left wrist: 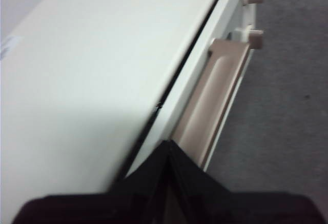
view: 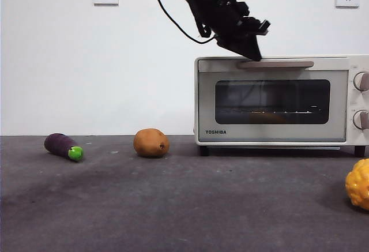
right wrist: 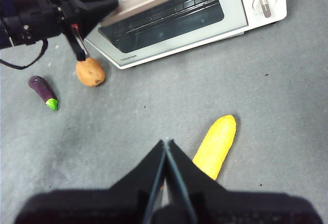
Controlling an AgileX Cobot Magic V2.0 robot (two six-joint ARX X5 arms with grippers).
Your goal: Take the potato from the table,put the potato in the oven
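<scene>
The left claw (view: 252, 53), its 2 black jaws pressed together and holding nothing, sits at the near end of the tan bar handle (view: 275, 64) on the closed door of the cream-white boxy Toshiba toaster oven (view: 277, 99). The oval orange-brown potato (view: 151, 142) lies on the dark grey mottled bench (view: 173, 206), just beside the oven's left front foot and apart from it, towards the far edge.

The likely next step is to open the door. With the jaws closed to a point, the tip may skid off the smooth bar, or push down on the oven top instead of hooking behind the handle. A hard pull could drag the light oven forward across the bench. The door would drop forward and down; the potato sits to the side of that path, yet close enough that a shifted oven could nudge it.

The right claw (right wrist: 165, 147) waits high over the near part of the bench, jaws also together and empty, above a long yellow bumpy corn-like piece (right wrist: 215, 146).

Whether the left tip touches the handle cannot be told: the left wrist view is blurred. The dark glass hides most of the interior. The purple eggplant with a green tip (view: 63, 146) lies further left, well apart
</scene>
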